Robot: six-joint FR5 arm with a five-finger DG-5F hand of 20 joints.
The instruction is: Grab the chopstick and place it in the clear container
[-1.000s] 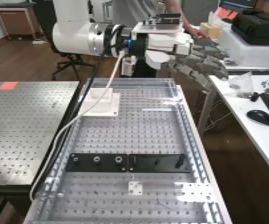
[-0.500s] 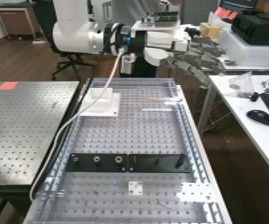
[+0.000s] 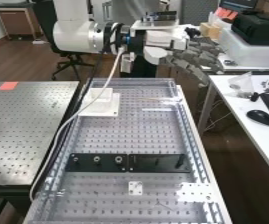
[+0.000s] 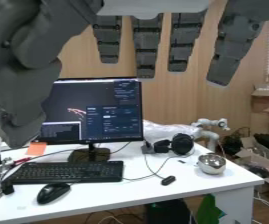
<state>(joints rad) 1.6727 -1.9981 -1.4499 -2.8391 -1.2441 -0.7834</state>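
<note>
While holding the hand point(image 3: 194, 57) wide open, fingers straight, higher than and to the right of the white block point(image 3: 99, 107) in the high view, see the thin chopstick point(image 3: 156, 99) lying on the perforated desk point(image 3: 131, 136), right of that block.

The arm point(image 3: 77, 36) behind the robot hand point(image 3: 199, 57) is white and rounded, with black bands, a silvery ring and a touch of blue. A white cable point(image 3: 115, 70) and a black cable point(image 3: 98, 65) trail from it. Dark grey, segmented fingers point(image 4: 148, 47) extend from a white housing point(image 3: 164, 39).
</note>
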